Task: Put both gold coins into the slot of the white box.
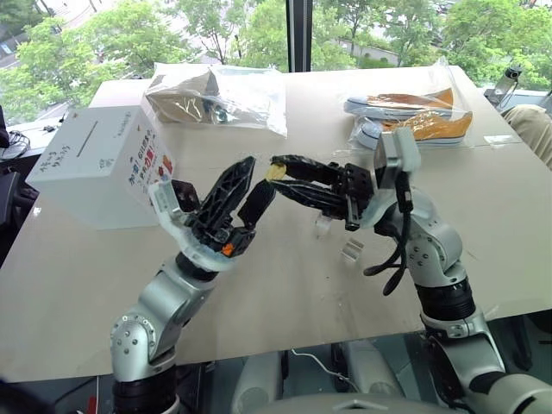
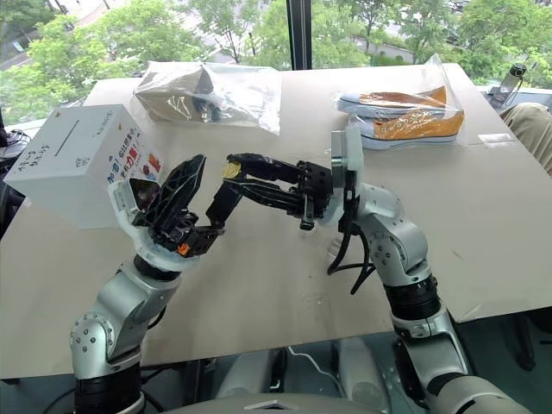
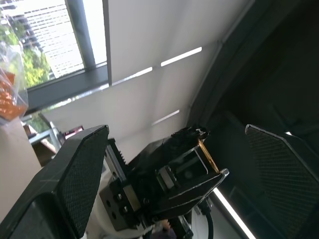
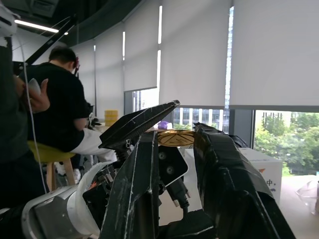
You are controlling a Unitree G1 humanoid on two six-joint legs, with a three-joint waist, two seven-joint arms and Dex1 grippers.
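- The right gripper [image 1: 278, 177] is clenched on one gold coin [image 1: 276, 172], pinched by its rim at the fingertips and raised clear of the table [image 1: 483, 216]. The coin's edge also shows between the fingers in the left wrist view [image 3: 208, 154] and its face in the right wrist view [image 4: 175, 138].
- The left gripper [image 1: 252, 184] has its fingers spread wide and empty. Its tips stand on either side of the right gripper's tips, just beside the coin but not closed on it.
- The robot appears to be at a hand-over: the coin looks ready to pass from the right gripper to the left, which is the one nearer the box.
- The white box [image 1: 95, 168] sits at the far left of the table, well apart from both grippers. The slot [image 1: 88, 139] is a thin dark line in its white top, and nothing is at it or in it.
- The second coin cannot be made out on the table; whether it has already gone into the box cannot be told.
- Two small clear blocks [image 1: 354, 250] lie near the right arm, and bagged shoes [image 1: 414, 116] and another clear bag [image 1: 216, 95] rest at the far side.
- Left to do, by this reading: close the left fingers on the coin, release the right, carry it left to the box, line its edge up with the slot and drop it in.
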